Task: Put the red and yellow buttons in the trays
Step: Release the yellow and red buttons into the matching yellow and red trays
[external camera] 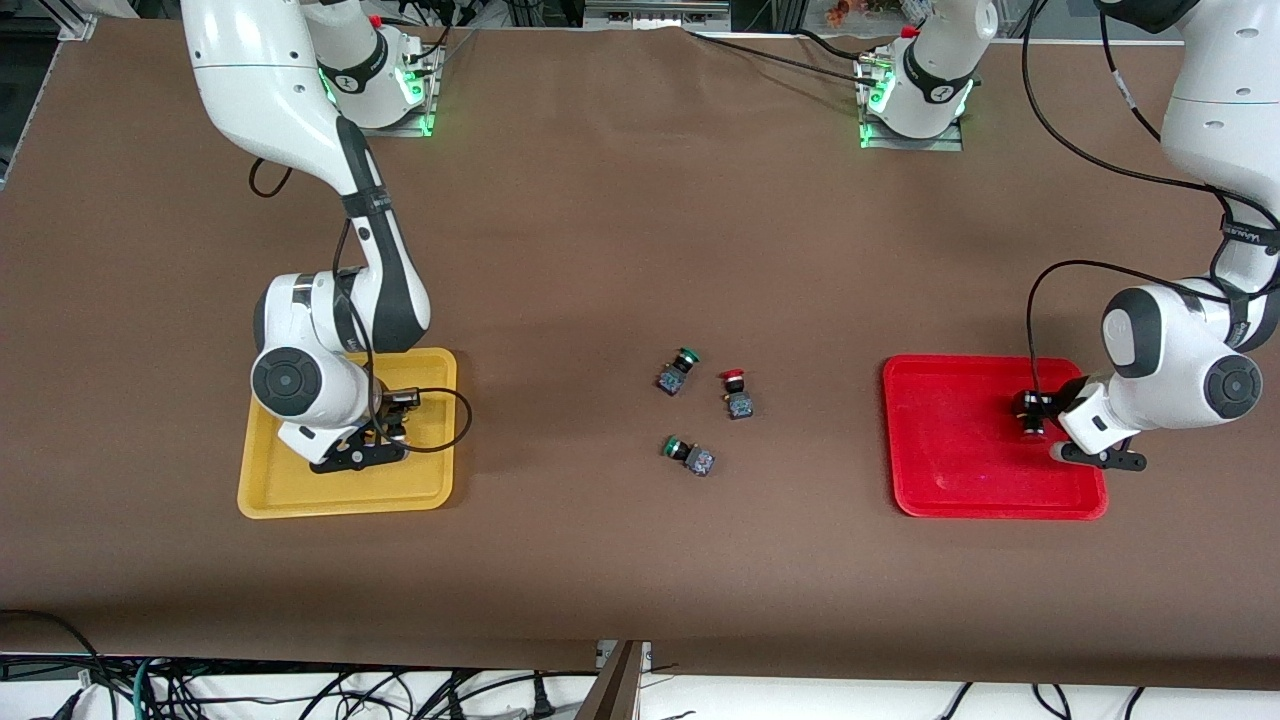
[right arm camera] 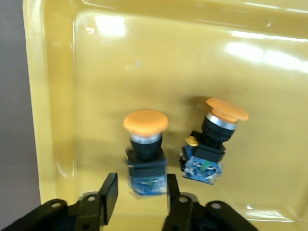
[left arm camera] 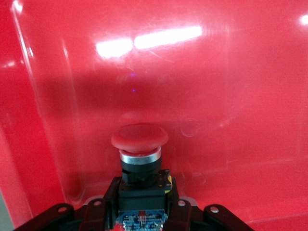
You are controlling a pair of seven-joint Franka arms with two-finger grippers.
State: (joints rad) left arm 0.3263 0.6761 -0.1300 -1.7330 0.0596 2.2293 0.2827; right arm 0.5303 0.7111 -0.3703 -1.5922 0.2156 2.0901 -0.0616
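Note:
The yellow tray (external camera: 262, 490) lies at the right arm's end of the table and the red tray (external camera: 950, 470) at the left arm's end. My right gripper (external camera: 393, 428) is low over the yellow tray, open (right arm camera: 142, 197). An orange-yellow button (right arm camera: 146, 137) sits with its base between the fingertips, clear of both. A second orange-yellow button (right arm camera: 215, 139) lies beside it in the yellow tray (right arm camera: 53, 96). My left gripper (external camera: 1035, 420) is shut on a red button (left arm camera: 139, 144) low over the red tray (left arm camera: 231, 86). Another red button (external camera: 737, 392) lies on the table's middle.
Two green-capped buttons lie on the brown table near the loose red one: one (external camera: 678, 370) beside it toward the right arm's end, one (external camera: 688, 453) nearer the front camera. Both arm bases stand at the table's back edge.

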